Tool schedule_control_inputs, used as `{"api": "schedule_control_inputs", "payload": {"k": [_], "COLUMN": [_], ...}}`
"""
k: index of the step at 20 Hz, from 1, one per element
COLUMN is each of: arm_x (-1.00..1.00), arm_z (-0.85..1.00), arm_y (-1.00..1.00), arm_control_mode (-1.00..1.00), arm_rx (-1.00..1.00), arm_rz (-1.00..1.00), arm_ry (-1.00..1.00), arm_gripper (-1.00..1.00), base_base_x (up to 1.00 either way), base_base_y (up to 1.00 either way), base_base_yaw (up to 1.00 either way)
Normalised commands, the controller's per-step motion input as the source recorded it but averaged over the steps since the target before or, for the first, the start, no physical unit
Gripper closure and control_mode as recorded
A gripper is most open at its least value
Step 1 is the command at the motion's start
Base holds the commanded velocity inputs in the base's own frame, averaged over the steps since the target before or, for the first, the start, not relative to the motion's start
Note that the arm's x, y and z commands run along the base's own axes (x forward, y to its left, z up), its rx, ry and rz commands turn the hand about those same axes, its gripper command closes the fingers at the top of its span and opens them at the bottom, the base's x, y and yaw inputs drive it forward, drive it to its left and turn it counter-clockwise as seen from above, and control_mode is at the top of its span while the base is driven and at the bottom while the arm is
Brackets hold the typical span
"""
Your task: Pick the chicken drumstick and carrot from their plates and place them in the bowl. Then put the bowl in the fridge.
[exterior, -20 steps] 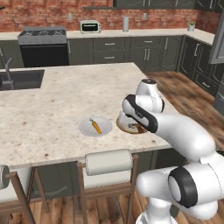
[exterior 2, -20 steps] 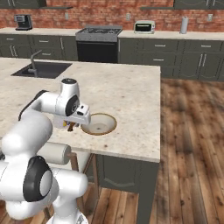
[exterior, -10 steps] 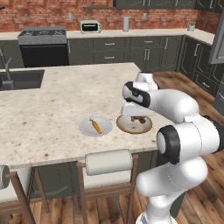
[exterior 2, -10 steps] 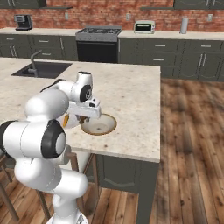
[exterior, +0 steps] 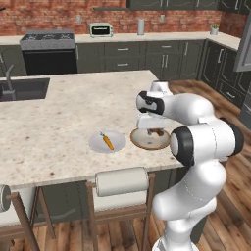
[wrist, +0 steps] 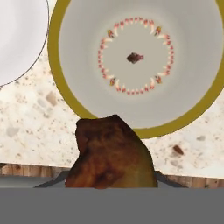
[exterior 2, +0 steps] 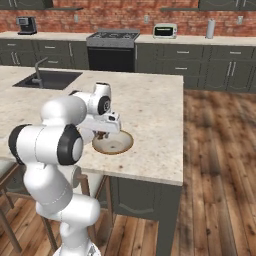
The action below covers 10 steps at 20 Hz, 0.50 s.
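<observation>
Arm folded low at the bench's front edge; your tool hangs over the bowl, clamped on the chicken drumstick.

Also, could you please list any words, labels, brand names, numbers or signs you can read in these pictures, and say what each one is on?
None: no readable text appears in any view.
The bowl carries only a ring of small red and orange marks around a dark central spot: decoration, not letters.
The toaster, the stove and the coffee machine on the back counter are too small to show any label.
</observation>
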Motion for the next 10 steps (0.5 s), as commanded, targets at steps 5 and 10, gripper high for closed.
{"api": "schedule_control_inputs", "payload": {"k": [5,10], "arm_x": [0.03,0.12], "arm_z": [-0.28,-0.14], "arm_y": [-0.13,-0.12], "arm_control_mode": [-1.00,-1.00], "arm_rx": [0.00,0.03], "arm_rz": [0.33,0.44], "arm_ry": [0.01,0.00], "arm_gripper": [1.00,1.00], "base_base_x": [0.00,0.00], "base_base_y": [0.00,0.00], "base_base_yaw": [0.00,0.00]}}
